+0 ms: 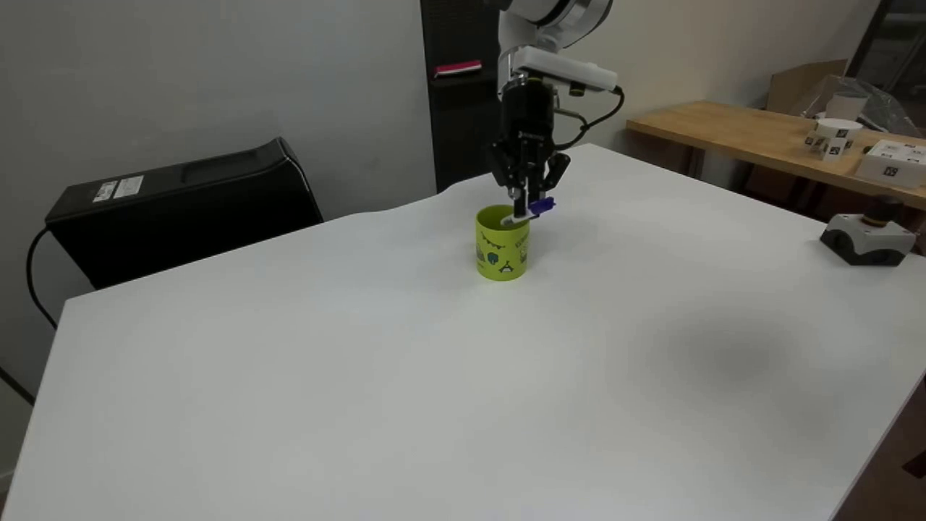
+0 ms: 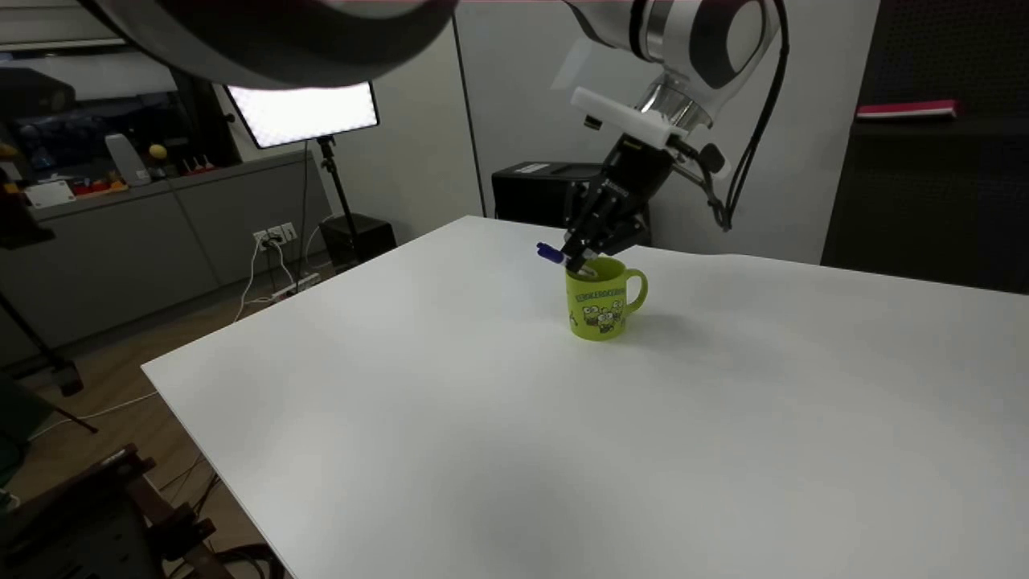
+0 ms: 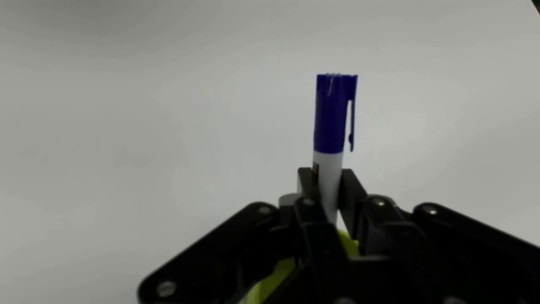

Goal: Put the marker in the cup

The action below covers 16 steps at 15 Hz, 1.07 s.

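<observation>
Wrist view: the marker [image 3: 329, 147] is grasped by the pincer [image 3: 328, 185] about its white barrel [image 3: 329, 175], blue cap [image 3: 330, 113] standing clear; the cup [image 2: 596, 304] is mostly hidden there behind the pincer. The placing step is judged to be in hand: the marker is poised at the cup's mouth, not yet let go. In both exterior views it is seen slanted, white end at the mouth, cap out past the rim; whether the rim is touched cannot be told. A steeper tilt and a lowering, white end first, seem called for before the grip is loosened; otherwise a fall outside might be risked. The cup is borne upright on the table [image 1: 376, 376]; its handle [image 2: 641, 289] is shown in an exterior view but not in the wrist view. Farther off, a lamp [image 2: 307, 117] is caught in an exterior view, unseen from the wrist
</observation>
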Available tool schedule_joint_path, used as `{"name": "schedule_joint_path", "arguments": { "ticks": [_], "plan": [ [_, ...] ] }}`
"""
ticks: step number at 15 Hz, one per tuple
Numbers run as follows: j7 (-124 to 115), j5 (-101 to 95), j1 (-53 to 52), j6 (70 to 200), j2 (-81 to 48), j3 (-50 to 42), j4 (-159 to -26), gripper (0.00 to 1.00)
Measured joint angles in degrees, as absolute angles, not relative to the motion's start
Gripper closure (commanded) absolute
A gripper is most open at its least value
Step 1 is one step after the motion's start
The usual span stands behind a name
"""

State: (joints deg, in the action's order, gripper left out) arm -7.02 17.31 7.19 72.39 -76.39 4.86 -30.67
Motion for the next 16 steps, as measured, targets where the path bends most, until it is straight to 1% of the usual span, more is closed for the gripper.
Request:
{"name": "schedule_joint_path", "arguments": {
  "ticks": [15, 16],
  "plan": [
    [-7.3, 17.7, 7.9, 75.0, -77.0, 5.4, -30.1, 0.96],
    [-7.4, 17.7, 8.0, 75.0, -77.1, 5.4, -30.1, 0.82]
  ]
}}
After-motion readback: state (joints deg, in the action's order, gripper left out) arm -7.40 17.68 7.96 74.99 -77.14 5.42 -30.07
